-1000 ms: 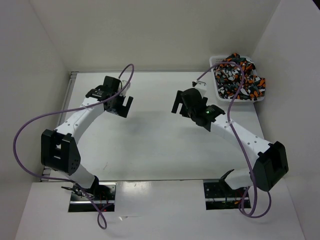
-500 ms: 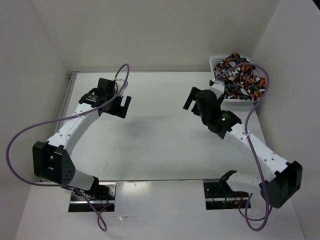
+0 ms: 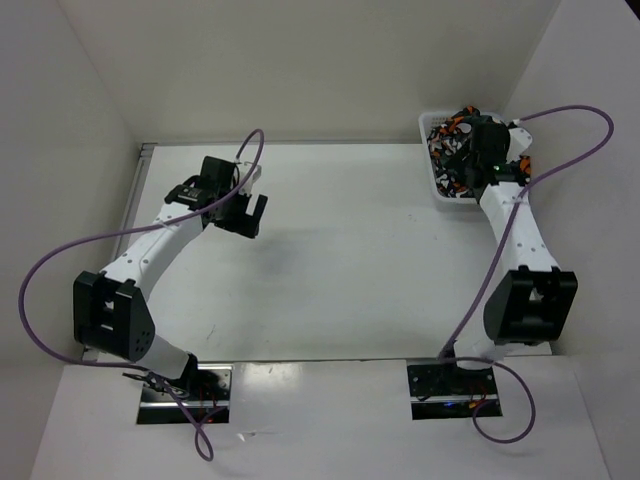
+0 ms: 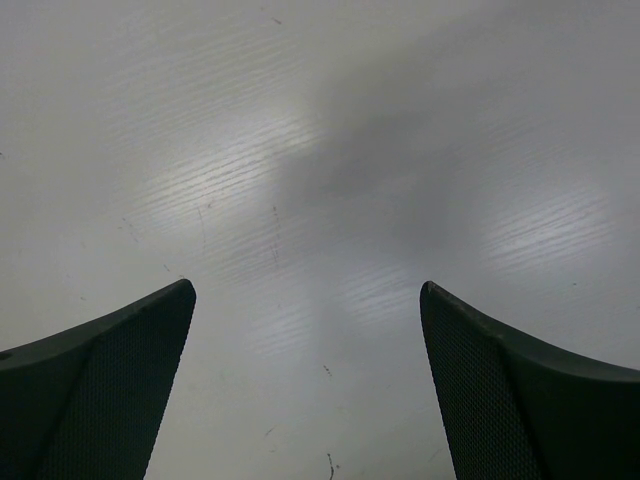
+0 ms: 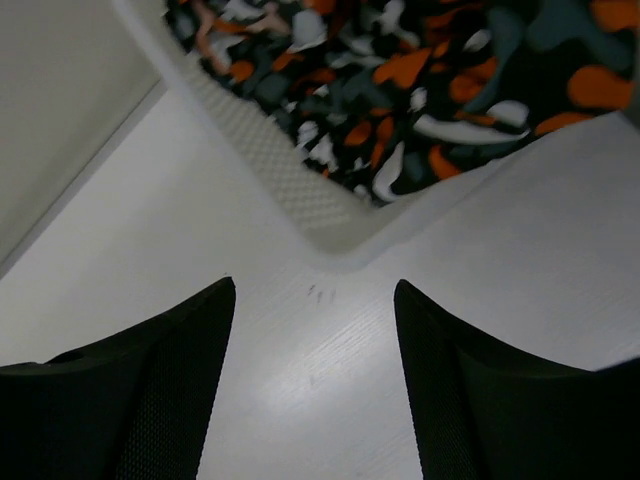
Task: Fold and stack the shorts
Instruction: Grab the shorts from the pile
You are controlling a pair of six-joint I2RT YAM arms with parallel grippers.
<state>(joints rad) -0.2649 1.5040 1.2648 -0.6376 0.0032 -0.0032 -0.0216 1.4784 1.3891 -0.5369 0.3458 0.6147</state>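
Shorts in basket, right-wrist close-up

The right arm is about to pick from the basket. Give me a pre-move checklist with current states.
1. Right pincer open: ok.
2. Right pincer aimed at the shorts: not ok; its wrist view frames the table just outside the basket corner.
3. Shorts in the basket: ok, piled inside.
4. Left pincer open, holding nothing: ok.
5. Purple cable free of the basket: cannot tell.
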